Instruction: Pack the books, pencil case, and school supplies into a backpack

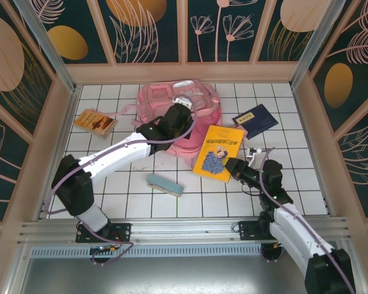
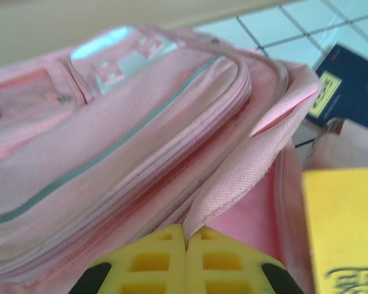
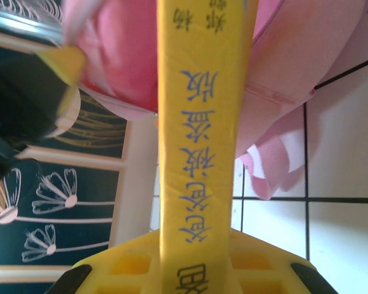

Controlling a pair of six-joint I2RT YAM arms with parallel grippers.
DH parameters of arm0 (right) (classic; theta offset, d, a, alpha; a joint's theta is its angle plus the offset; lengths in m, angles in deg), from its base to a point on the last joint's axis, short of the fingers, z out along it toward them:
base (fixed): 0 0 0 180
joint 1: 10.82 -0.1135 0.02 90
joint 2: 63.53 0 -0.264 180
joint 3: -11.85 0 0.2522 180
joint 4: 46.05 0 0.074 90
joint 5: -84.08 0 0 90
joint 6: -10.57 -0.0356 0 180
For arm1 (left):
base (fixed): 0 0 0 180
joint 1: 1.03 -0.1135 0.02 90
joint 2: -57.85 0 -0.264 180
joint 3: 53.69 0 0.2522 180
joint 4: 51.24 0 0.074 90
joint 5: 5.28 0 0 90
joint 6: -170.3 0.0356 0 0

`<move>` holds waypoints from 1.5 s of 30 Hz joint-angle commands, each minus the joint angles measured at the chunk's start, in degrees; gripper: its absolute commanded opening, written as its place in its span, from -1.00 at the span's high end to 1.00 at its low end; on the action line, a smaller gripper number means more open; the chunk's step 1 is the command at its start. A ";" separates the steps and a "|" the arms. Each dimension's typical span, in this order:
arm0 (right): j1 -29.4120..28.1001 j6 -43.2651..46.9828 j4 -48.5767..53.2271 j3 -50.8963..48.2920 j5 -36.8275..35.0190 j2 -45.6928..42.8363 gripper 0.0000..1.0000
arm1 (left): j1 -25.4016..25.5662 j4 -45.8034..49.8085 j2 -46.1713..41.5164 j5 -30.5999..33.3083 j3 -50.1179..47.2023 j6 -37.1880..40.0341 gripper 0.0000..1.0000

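The pink backpack (image 1: pixel 159 101) lies at the back centre of the tiled table. My left gripper (image 1: pixel 183 122) is over it, shut on the edge of its opening flap (image 2: pixel 257 153), with the yellow fingertips (image 2: pixel 165 257) pressed together. My right gripper (image 1: pixel 233 166) is shut on the yellow book (image 1: pixel 218 150), whose far end is against the backpack (image 3: pixel 306 55). The book's spine (image 3: pixel 199 122) is held between the jaws. An orange book (image 1: pixel 95 121) lies at the back left and a navy book (image 1: pixel 256 120) at the back right. The pale blue pencil case (image 1: pixel 165 184) lies in front.
A small pale item (image 1: pixel 253 150), perhaps the school supplies, sits beside the right gripper below the navy book. Beige walls with patterned panels enclose the table. A metal rail runs along the near edge by the arm bases.
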 commanded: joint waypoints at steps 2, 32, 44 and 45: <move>-5.22 -1.00 -13.59 3.15 0.10 4.95 1.00 | 0.37 -0.51 -3.96 -0.13 2.52 -0.49 1.00; -9.68 -11.23 -37.06 22.37 5.19 34.07 1.00 | 0.29 -4.38 -10.92 -2.65 -4.74 0.37 1.00; -6.82 -7.85 -40.86 11.48 0.90 40.54 1.00 | 0.28 -4.64 -10.93 -4.31 -4.48 -0.58 1.00; -7.13 -7.74 -41.80 12.07 1.16 41.70 1.00 | 0.30 -4.61 -10.89 -4.55 -4.55 -0.69 1.00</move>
